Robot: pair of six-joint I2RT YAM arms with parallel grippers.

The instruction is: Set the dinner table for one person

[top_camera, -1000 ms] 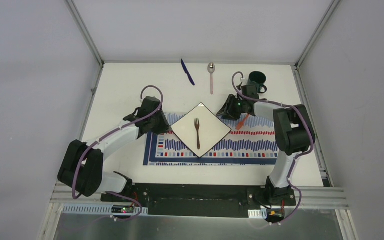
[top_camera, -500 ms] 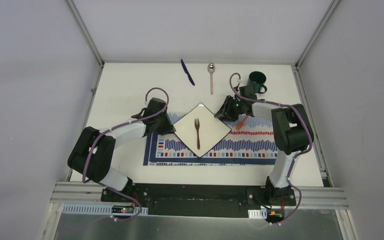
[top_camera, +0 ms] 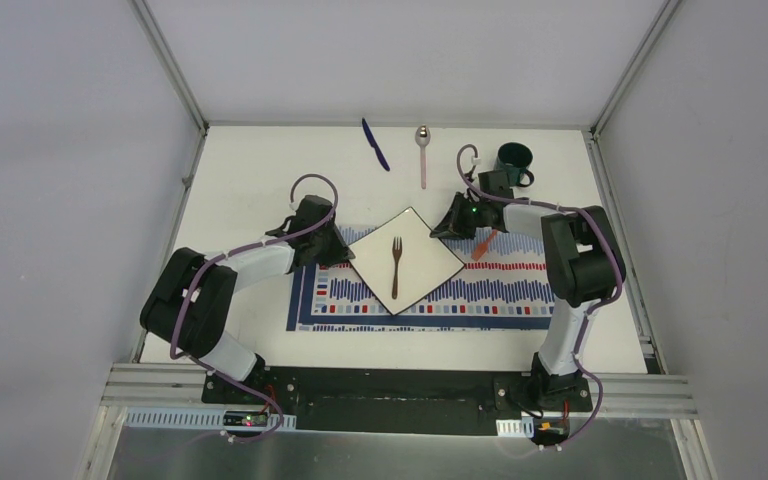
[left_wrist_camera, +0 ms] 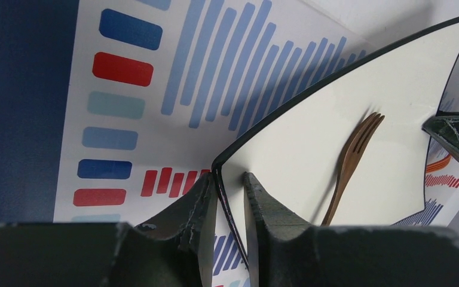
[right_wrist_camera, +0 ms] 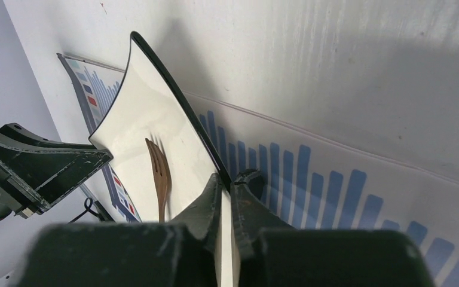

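A square white plate (top_camera: 422,262) with a dark rim lies cornerwise on the striped placemat (top_camera: 480,296), which rests on the white dinner table (top_camera: 240,180). A brown fork (top_camera: 396,268) lies on the plate. My left gripper (top_camera: 344,248) is shut on the plate's left corner; in the left wrist view the rim (left_wrist_camera: 227,197) runs between its fingers (left_wrist_camera: 230,179). My right gripper (top_camera: 448,228) is shut on the plate's upper right edge, and the right wrist view shows the rim pinched there (right_wrist_camera: 232,179). The fork (right_wrist_camera: 160,173) lies just left of those fingers.
At the back of the table are a blue knife (top_camera: 375,144), a metal spoon (top_camera: 423,150) and a dark green mug (top_camera: 513,160). An orange utensil (top_camera: 484,243) lies on the placemat under the right arm. Aluminium frame rails border the table.
The right gripper has closed on the plate's edge. The left arm swung in closer to the plate, and the plate has turned and shifted slightly to the right.
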